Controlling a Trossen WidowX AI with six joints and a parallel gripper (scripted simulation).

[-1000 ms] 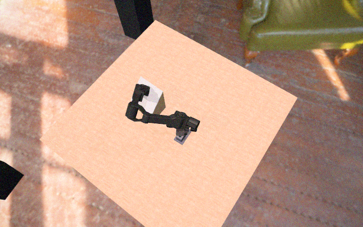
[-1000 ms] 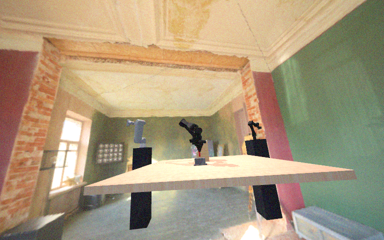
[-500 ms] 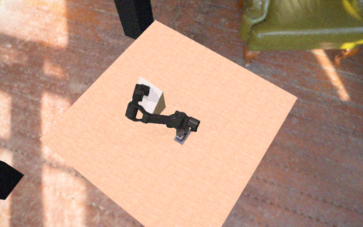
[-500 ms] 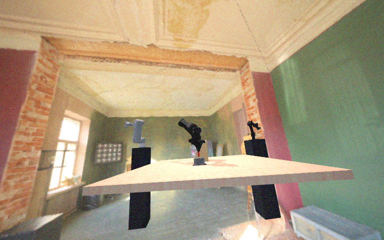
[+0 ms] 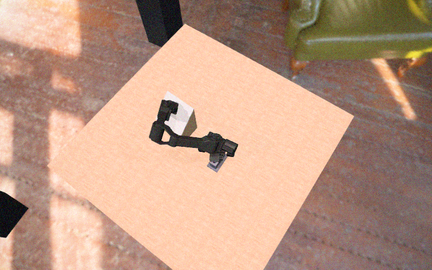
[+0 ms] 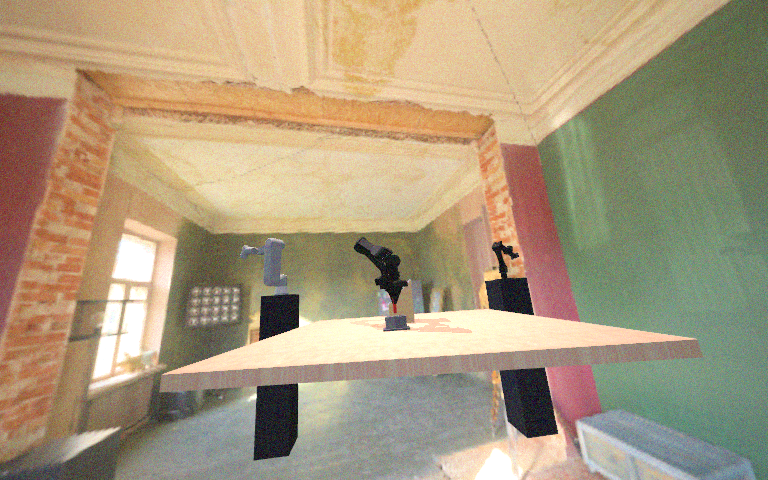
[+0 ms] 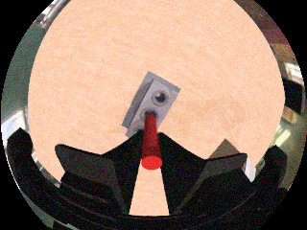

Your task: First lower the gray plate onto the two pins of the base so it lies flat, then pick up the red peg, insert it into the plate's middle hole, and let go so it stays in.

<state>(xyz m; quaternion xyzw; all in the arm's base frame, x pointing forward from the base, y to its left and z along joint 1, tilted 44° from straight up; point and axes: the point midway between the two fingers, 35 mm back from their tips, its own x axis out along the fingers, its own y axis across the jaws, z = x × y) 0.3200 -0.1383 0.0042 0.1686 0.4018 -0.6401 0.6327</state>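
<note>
Red and upright, the peg (image 6: 394, 308) (image 7: 151, 144) is gripped in the end effector (image 5: 217, 157) (image 6: 395, 302) (image 7: 150, 136), above the middle of the gray plate (image 7: 154, 105). The plate lies flat on the base (image 5: 216, 170) (image 6: 396, 329) (image 7: 136, 107), on the surface (image 5: 255, 95) (image 6: 509, 333) (image 7: 96, 57).

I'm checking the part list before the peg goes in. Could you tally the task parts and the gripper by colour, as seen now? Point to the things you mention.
Red: 1, the red peg (image 6: 394, 308) (image 7: 151, 144), held in the gripper.
Gray: 2, the gray plate (image 7: 166, 91) and the base (image 6: 384, 329) (image 7: 176, 89) under it.
Black: 1, the gripper (image 6: 394, 301) (image 7: 150, 136).
Total: 4
</note>
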